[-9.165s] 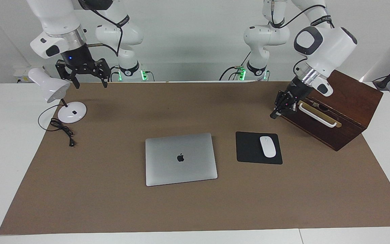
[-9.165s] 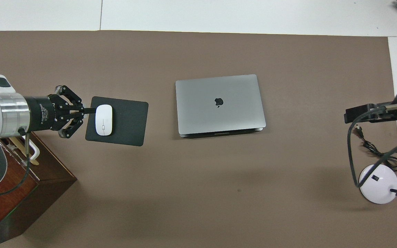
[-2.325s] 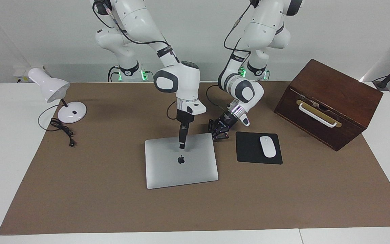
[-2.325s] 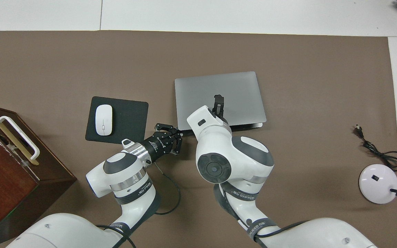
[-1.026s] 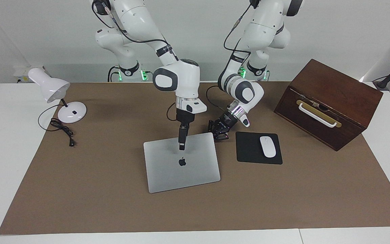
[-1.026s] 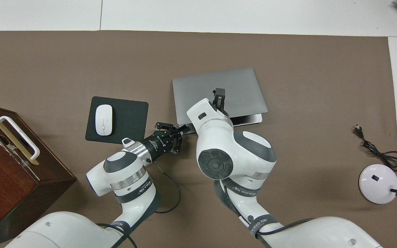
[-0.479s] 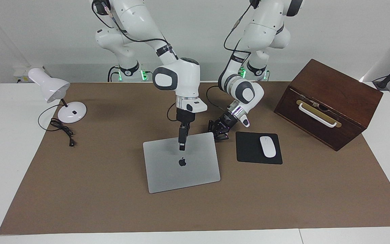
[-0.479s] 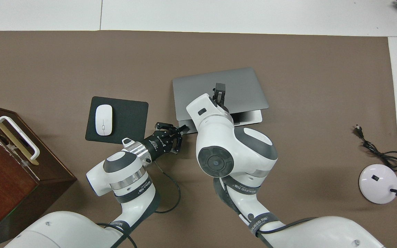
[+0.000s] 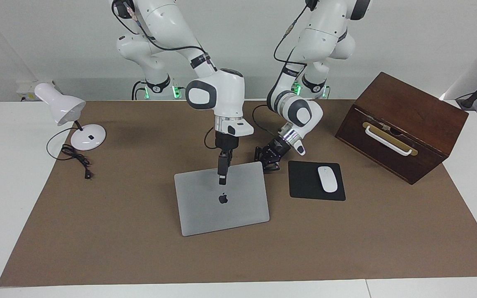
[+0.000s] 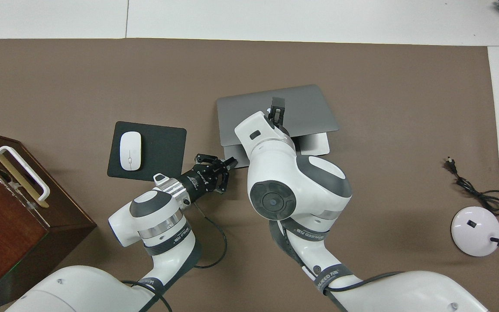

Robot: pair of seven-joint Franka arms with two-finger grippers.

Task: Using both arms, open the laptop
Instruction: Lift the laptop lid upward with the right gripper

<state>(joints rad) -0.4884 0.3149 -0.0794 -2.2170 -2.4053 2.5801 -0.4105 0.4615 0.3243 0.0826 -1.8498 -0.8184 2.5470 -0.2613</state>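
The silver-grey laptop [image 9: 222,207] lies mid-table with its lid [image 10: 306,108] lifted part way. A strip of its base [image 10: 314,145] shows under the lid's edge nearer the robots. My right gripper [image 9: 222,179] slants down and is open at that raised lid edge, just above the apple logo; it also shows in the overhead view [image 10: 277,106]. My left gripper [image 9: 268,165] is shut and low at the base's corner nearer the robots, toward the left arm's end; in the overhead view [image 10: 231,162] its tips touch that corner.
A black mouse pad [image 9: 304,182] with a white mouse [image 9: 327,179] lies beside the laptop toward the left arm's end. A dark wooden box [image 9: 404,120] stands at that end. A white desk lamp [image 9: 71,111] and its cable [image 9: 77,159] are at the right arm's end.
The lid has risen a little further and more of the base shows beneath it. My right gripper has risen with the lid edge. My left gripper has stayed at the base's corner.
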